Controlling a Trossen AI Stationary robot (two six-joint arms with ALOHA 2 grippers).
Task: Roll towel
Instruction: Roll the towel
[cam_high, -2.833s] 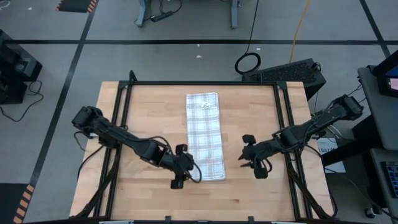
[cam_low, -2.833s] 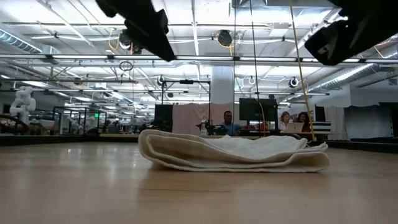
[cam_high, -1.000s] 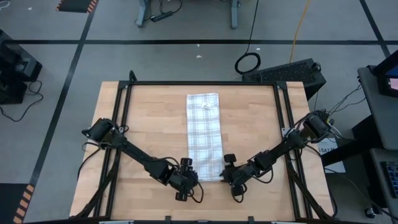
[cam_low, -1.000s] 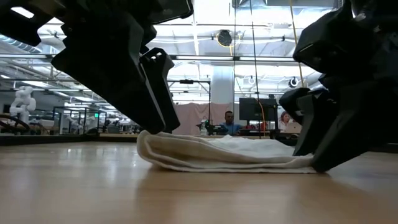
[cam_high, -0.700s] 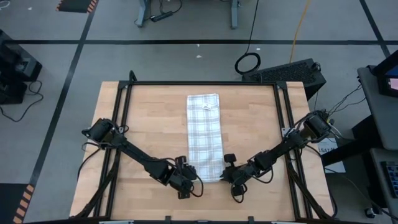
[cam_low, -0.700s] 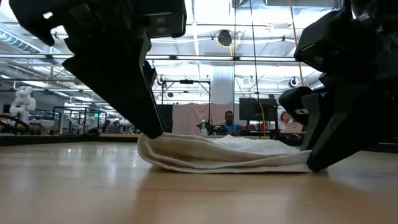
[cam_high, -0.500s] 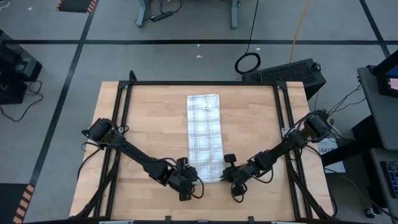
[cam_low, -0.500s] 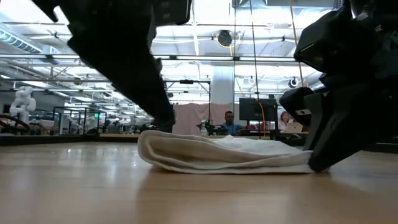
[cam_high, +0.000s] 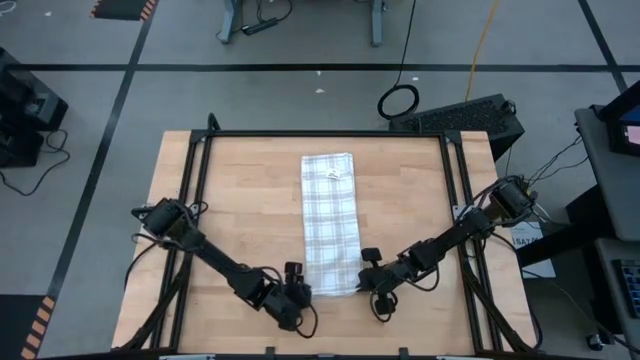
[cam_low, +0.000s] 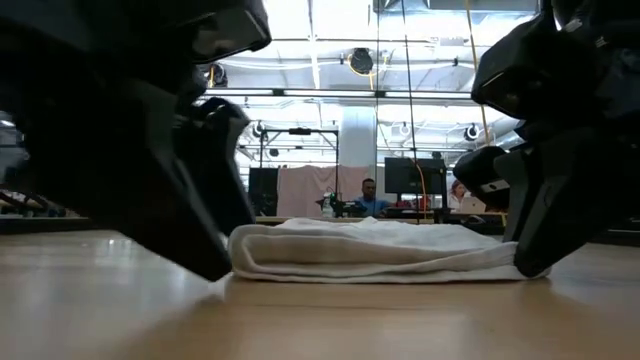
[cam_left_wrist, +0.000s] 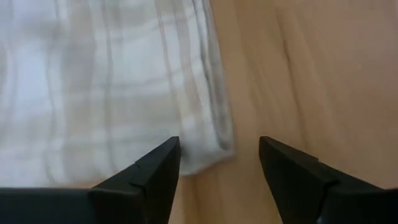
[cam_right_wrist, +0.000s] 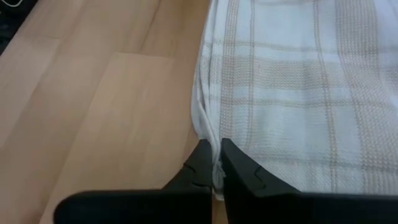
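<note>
so the towel (cam_high: 329, 222) is folded into a long strip in the middle of the table (cam_high: 240, 200), long axis running from the near edge (where both arms are) to the far side, w/ the label at the far end. Both grippers are at the near short end, one per corner. Right gripper (cam_right_wrist: 214, 163) is pinched tight on the towel's edge at its corner, cloth sandwiched btwn the fingers. Left gripper (cam_left_wrist: 217, 155) is still fairly wide, jaws straddling the other near corner, so the corner sits right btwn the tips but isn't gripped yet afaict. Low view shows both down at table level, flanking the end. Imo the roll has to go away from the arms along the strip, so left needs to clamp first, the right already holding its own corner
</note>
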